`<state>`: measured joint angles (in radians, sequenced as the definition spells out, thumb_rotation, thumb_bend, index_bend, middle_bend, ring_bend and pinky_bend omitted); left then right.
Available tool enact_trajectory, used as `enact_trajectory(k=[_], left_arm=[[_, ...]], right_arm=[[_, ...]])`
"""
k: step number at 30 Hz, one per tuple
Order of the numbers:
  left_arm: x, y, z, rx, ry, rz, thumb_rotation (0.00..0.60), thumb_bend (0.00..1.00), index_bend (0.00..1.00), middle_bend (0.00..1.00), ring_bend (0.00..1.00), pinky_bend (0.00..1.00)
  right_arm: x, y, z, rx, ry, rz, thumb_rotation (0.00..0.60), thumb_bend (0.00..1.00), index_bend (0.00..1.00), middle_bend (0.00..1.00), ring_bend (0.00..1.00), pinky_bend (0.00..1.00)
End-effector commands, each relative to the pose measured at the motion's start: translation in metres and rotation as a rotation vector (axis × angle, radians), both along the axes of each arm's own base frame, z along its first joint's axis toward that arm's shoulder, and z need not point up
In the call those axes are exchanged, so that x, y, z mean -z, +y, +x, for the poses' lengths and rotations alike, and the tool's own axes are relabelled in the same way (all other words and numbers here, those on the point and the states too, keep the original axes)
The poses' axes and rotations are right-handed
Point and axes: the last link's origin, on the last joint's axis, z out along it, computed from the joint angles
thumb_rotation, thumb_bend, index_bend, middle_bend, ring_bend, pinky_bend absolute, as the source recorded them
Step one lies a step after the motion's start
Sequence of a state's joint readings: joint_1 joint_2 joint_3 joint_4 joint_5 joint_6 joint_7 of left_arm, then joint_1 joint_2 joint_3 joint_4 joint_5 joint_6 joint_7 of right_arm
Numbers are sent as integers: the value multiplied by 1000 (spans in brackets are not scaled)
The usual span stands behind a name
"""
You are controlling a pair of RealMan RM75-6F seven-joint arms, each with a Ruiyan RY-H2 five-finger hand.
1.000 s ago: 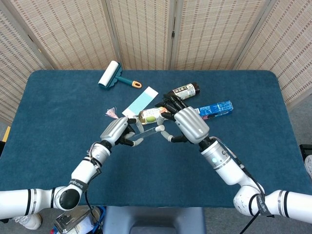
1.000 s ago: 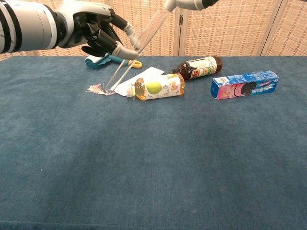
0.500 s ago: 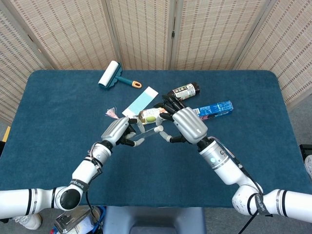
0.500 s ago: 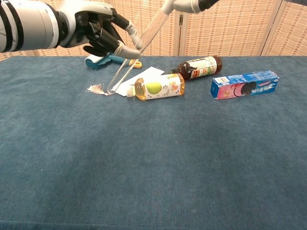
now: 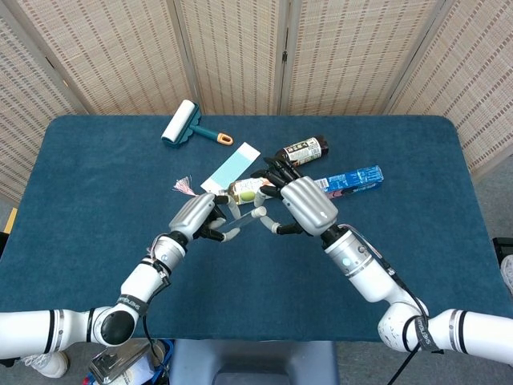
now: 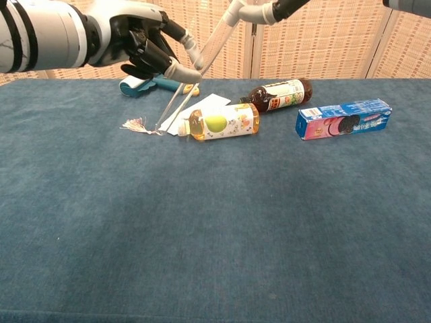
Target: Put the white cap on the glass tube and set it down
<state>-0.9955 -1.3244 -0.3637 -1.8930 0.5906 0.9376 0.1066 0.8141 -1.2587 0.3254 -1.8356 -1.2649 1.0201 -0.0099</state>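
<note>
At frame centre we held the glass tube (image 6: 202, 57) slanted above the table, our left hand (image 5: 195, 216) clamped round its lower part to steady it. Our right hand (image 5: 300, 204) pinched the white cap (image 6: 235, 9) at the tube's upper end, apparently to seat it.

Both arms raised over table centre, forearms angled inward. Left hand (image 5: 195, 215) fingers curled, gripping. Right hand (image 5: 298, 205) palm down, fingertips (image 6: 237, 8) pinching.

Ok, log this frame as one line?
phase: capping | left hand: holds clear glass tube | right hand: at white cap on tube top | tube above blue table
</note>
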Motion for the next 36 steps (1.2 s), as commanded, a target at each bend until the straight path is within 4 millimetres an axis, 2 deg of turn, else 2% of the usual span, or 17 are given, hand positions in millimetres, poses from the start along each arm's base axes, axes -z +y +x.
enact_trajectory(k=[1,10,12,15,18,20,26,31,36], left_arm=[[0,0,0,0,2,1,600,429,636,1000,1000,1000],[1,1,0,-1,5,0,600,429,636,1000,1000,1000],[1,1,0,-2,7,0,600,429,636,1000,1000,1000],[2,2,-1,-4,9,-3,600,429,636,1000,1000,1000],[4,2,-3,-7,14,-5,600,429,636,1000,1000,1000],[4,2,-3,-7,16,-4,600,429,636,1000,1000,1000],[4,3,-4,-4,28,1,600,429,636,1000,1000,1000],[4,6,-15,20,114,38,600,429,636,1000,1000,1000],[8,12,-33,78,311,129,600,429,637,1000,1000,1000]], right_arm=[[2,0,0,1,2,4,600,417,611,189,0,0],[5,-2,0,3,0,11,600,415,611,189,0,0],[5,-2,0,4,2,11,600,392,611,187,0,0],[5,-2,-2,7,4,11,600,292,595,158,0,0],[5,-2,-2,11,6,17,600,178,470,120,0,0],[5,-3,-3,12,10,21,600,144,398,101,0,0],[6,-2,-4,16,11,32,600,74,285,63,0,0],[-7,-3,-9,28,-7,6,600,51,259,58,0,0],[-28,-1,-25,46,7,-51,600,51,257,58,0,0]])
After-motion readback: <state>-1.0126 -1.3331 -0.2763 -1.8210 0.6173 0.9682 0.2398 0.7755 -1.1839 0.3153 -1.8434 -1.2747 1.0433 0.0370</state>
